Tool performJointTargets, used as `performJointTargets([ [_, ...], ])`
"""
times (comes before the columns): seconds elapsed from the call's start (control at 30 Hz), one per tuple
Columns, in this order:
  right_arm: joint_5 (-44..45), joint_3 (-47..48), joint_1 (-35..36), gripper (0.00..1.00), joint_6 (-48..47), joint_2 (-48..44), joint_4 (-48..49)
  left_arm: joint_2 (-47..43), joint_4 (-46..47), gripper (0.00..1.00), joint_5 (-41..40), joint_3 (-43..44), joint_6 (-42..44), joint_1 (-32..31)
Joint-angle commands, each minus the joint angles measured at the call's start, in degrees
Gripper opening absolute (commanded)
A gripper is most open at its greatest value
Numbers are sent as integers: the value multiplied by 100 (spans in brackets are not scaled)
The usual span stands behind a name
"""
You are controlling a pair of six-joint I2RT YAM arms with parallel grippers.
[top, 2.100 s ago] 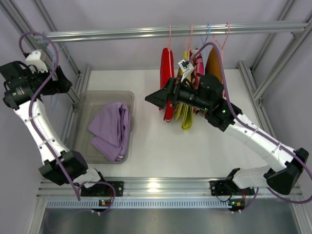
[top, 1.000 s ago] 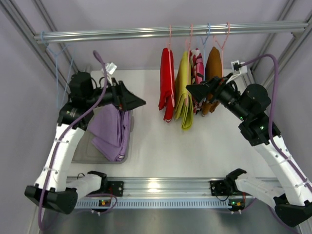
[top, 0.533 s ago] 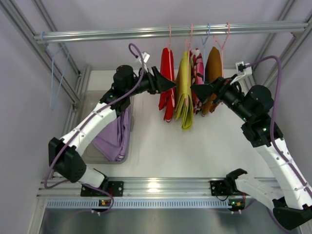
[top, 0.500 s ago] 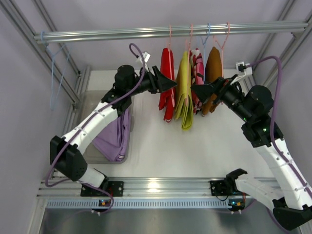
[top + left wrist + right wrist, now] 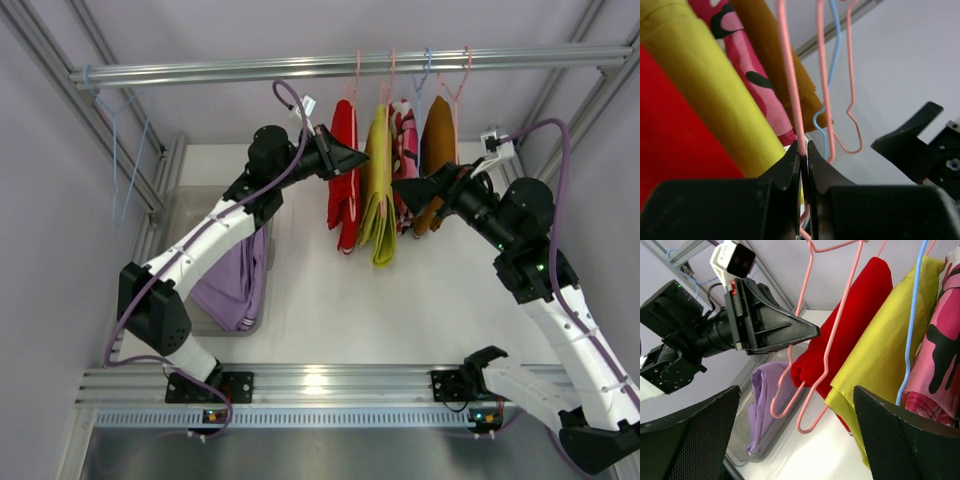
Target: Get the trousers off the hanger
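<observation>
Left jaws pinch pink hanger (image 5: 790, 75) (red trousers (image 5: 343, 175) beside yellow-green trousers (image 5: 378, 190)).

- White table (image 5: 320, 300) is framed by aluminium rails at the sides and near edge.
- One clear plastic bin (image 5: 185, 192) is set on it, at far left against the side rail.
- Folded lilac trousers (image 5: 235, 285) are held in the bin.

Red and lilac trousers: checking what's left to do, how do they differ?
The red trousers hang over a pink hanger on the rail; the lilac trousers lie bunched in the clear bin. The left claw is shut on a hanger wire beside the red pair, not near the lilac ones. Both are soft cloth.
</observation>
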Motion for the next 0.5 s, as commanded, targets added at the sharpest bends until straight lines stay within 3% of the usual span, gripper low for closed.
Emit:
performJointTargets([
  [0.0, -90, 33, -127, 93, 21, -82, 138, -64, 487, 3, -15, 425, 39, -27],
  [0.47, -686, 51, -127, 92, 117, -135, 401, -1224, -410, 0, -59, 1041, 355, 43],
])
